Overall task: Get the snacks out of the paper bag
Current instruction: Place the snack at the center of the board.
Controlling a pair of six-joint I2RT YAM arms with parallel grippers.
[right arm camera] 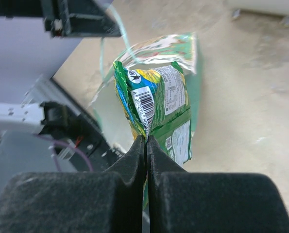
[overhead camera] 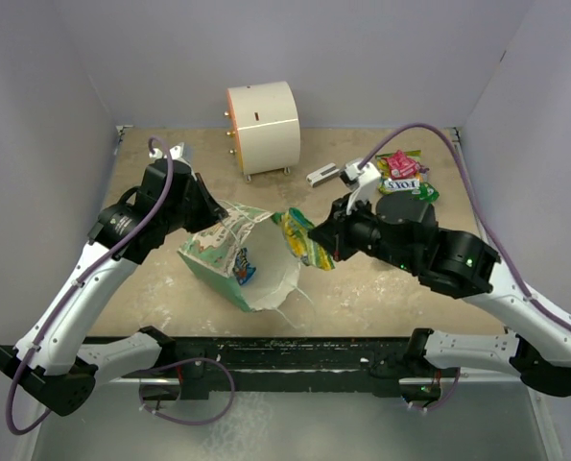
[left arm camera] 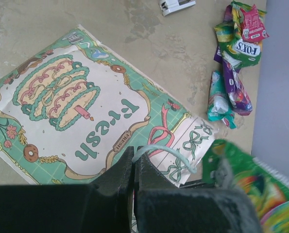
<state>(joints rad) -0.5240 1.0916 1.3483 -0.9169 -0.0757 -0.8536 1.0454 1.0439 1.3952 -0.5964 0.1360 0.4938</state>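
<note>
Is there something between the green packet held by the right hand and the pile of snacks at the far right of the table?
Nothing visible lies between the green packet and the pile. The right arm itself covers part of that stretch; the grey-white block sits off to its far side.

Upside down on the paper bag (left arm camera: 76, 111), "Fresh" in green script; "FOX'S" on a candy packet (left arm camera: 245, 47); on the green snack packet (right arm camera: 159, 102), a barcode, digits unreadable.

Both arms reach inward; black left gripper (overhead camera: 211, 217) and black right gripper (overhead camera: 311, 233) face each other, jaws pressed together.
</note>
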